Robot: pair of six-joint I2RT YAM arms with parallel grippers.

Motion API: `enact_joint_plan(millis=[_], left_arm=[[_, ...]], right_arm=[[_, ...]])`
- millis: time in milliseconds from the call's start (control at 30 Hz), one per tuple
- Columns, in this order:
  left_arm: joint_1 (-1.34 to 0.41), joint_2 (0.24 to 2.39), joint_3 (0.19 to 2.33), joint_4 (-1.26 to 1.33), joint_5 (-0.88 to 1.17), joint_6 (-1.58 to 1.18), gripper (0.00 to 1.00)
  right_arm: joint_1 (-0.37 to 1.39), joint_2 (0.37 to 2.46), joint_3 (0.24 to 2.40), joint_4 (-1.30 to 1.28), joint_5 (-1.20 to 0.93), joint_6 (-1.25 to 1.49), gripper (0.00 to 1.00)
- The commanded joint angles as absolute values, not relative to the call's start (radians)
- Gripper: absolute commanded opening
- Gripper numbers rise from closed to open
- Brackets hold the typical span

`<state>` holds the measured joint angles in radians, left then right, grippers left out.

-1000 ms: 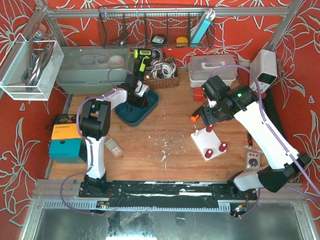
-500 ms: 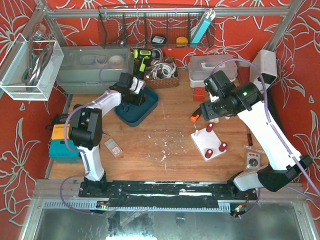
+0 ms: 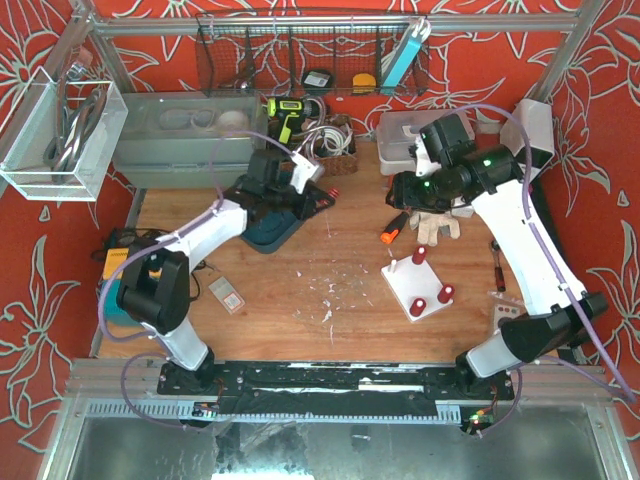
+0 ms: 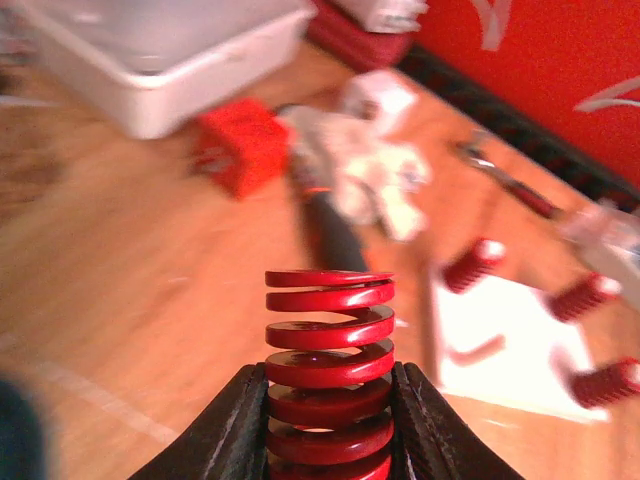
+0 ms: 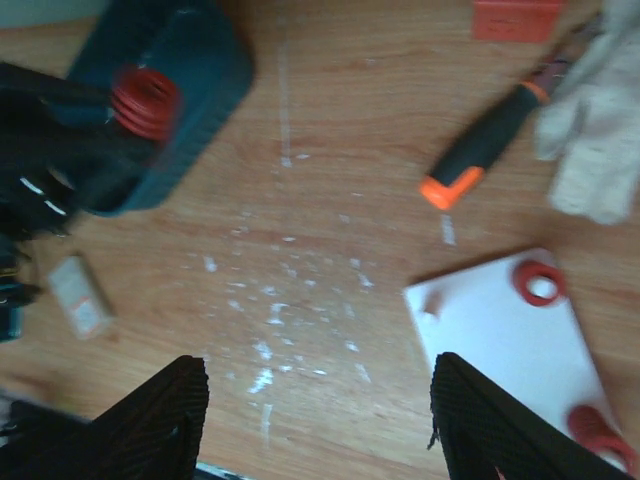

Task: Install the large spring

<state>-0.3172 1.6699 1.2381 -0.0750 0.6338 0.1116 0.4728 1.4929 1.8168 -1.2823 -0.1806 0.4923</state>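
Observation:
My left gripper (image 3: pixel 316 196) is shut on the large red spring (image 3: pixel 331 192) and holds it in the air just right of the teal tray (image 3: pixel 268 232). In the left wrist view the spring (image 4: pixel 330 320) stands upright between the black fingers (image 4: pixel 228 430). The white base plate (image 3: pixel 408 289) lies at centre right, with three red springs (image 3: pixel 421 256) on pegs and one bare peg (image 3: pixel 393 266) at its far-left corner. My right gripper (image 5: pixel 320 420) is open and empty, high above the table behind the plate (image 5: pixel 500 335).
An orange-and-black screwdriver (image 3: pixel 392 230), a white glove (image 3: pixel 432 222) and a red block (image 3: pixel 396 187) lie behind the plate. A white lidded box (image 3: pixel 400 135) and a cable basket (image 3: pixel 322 150) stand at the back. A small card (image 3: pixel 228 295) lies at the left.
My left gripper has lifted the red spring out of the teal tray and swung right towards the table's middle. My right gripper has moved up and back, away from the plate.

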Motion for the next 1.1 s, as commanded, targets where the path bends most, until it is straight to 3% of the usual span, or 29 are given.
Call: enact_joint_plan(millis=[0, 167, 333, 867, 1033, 1067], left_arm=[[-0.402, 1.607, 1.182, 0.071, 0.842, 0.121, 0.04], [-0.466, 1.573, 1.12, 0.224, 0.911, 0.065, 0.04], [-0.487, 1.56, 1.108, 0.303, 0.972, 0.037, 0.04], [-0.512, 1.568, 1.101, 0.387, 1.034, -0.005, 0.04], [-0.512, 1.577, 1.101, 0.381, 1.019, -0.002, 0.04], [-0.511, 1.581, 1.102, 0.373, 1.011, 0.001, 0.04]], right_arm=[[0.462, 1.527, 1.841, -1.157, -0.422, 0.595, 0.61], [0.462, 1.562, 1.826, -1.098, -0.506, 0.645, 0.58], [0.462, 1.588, 1.816, -1.093, -0.537, 0.671, 0.6], [0.465, 1.596, 1.696, -1.03, -0.706, 0.681, 0.57], [0.464, 1.587, 1.686, -1.044, -0.726, 0.658, 0.46], [0.465, 1.583, 1.683, -1.042, -0.728, 0.658, 0.39]])
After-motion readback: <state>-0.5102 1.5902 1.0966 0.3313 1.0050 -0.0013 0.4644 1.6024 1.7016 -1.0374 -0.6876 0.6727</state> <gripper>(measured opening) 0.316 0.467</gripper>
